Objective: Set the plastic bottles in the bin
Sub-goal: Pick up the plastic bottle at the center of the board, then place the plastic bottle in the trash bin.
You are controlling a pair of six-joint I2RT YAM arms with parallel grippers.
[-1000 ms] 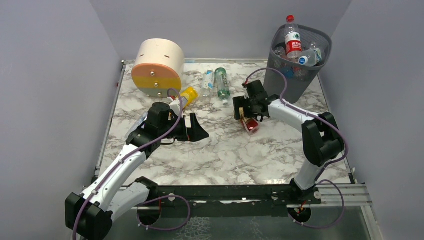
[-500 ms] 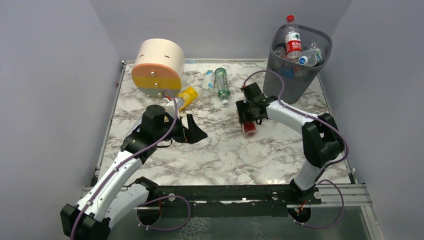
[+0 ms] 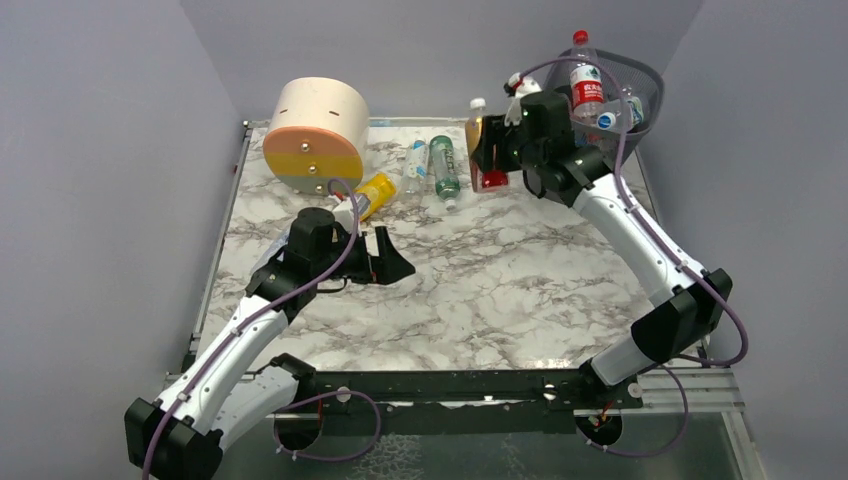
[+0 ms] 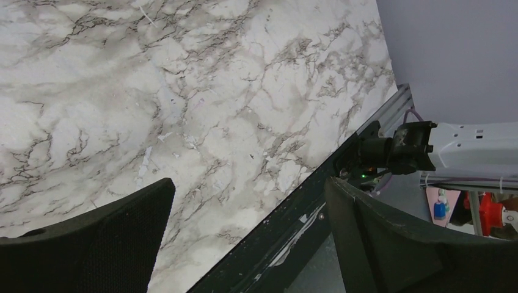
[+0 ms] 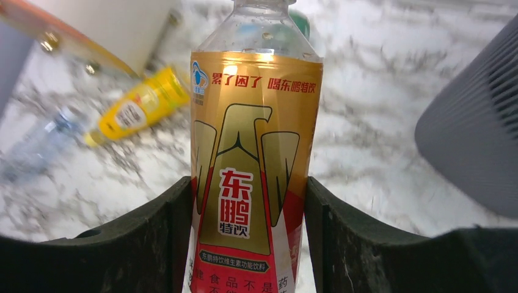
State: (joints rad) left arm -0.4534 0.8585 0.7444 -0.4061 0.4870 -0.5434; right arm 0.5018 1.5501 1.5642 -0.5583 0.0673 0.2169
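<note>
My right gripper [image 3: 487,150] [image 5: 247,180] is shut on a clear plastic bottle with a gold and red label [image 3: 478,135] [image 5: 256,152]. It holds the bottle in the air just left of the dark mesh bin [image 3: 645,70] [image 5: 476,140]. Several bottles stick up in the bin, one with a red label [image 3: 586,80]. On the marble lie a yellow bottle [image 3: 375,190] [image 5: 137,110], a clear one [image 3: 415,160] and a green one [image 3: 444,165]. My left gripper [image 3: 390,258] [image 4: 247,183] stands open and empty low over the table's left half.
A round beige, orange and yellow drawer unit [image 3: 315,135] stands at the back left, close to the yellow bottle. Grey walls close in the table on three sides. A black rail [image 3: 450,385] runs along the near edge.
My right gripper closed on the gold and red bottle, lifted it off the marble and carried it up and back toward the bin. The left arm barely shifted.
</note>
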